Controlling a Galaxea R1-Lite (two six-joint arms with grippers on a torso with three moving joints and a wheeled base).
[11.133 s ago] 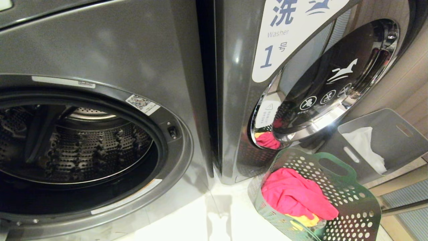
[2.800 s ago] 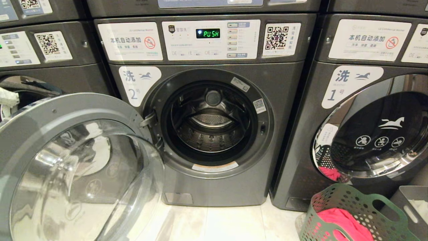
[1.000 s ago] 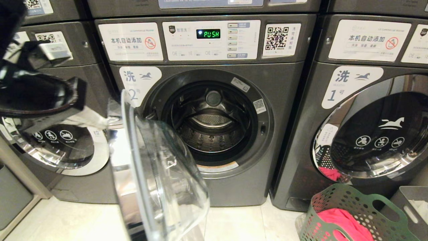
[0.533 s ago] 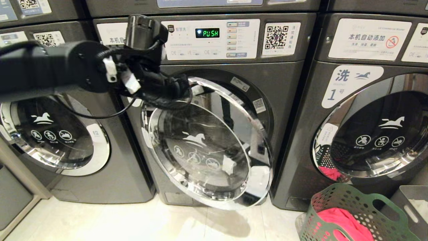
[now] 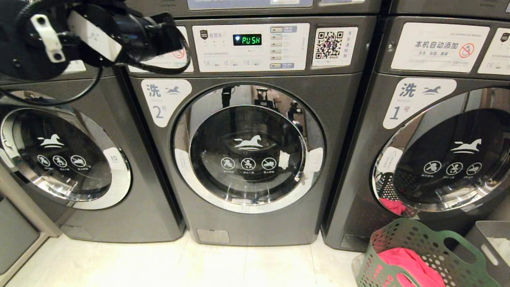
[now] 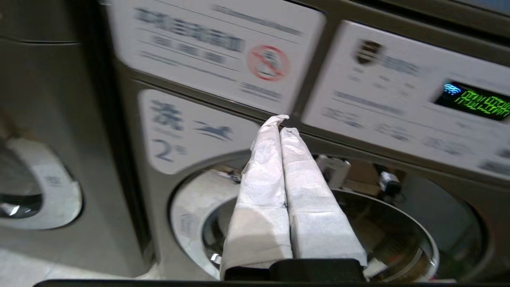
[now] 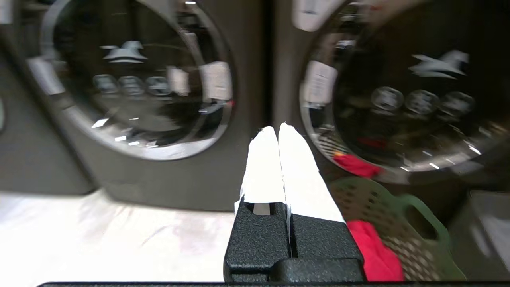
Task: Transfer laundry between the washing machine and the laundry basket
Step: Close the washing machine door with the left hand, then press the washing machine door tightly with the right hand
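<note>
**Washer 2 door closed, both grippers empty**

High at the upper left of the head view, the left arm reaches across in front of the machines, its dark wrist housing and looped cable lying over the panel of the neighbouring washer and ending near the upper left corner of the washer labelled 2. From the wrist view, the left gripper points level at that machine's front, its white-wrapped fingers pressed together with nothing between them; the tips line up with the seam just under the control panel, beside the 2 label and above the door rim. Whether the tips touch the panel cannot be told.

The door sits flush in its chrome ring, and the display reads PUSH in green.

The right gripper does not show in the head view. Its wrist view has it low, aimed at the gap between washer 2 and washer 1, fingers closed flat against each other and empty.

The basket stands on the floor at the lower right, before washer 1, with the red-pink garment heaped inside. A grey bin stands just beside it on the right.
</note>
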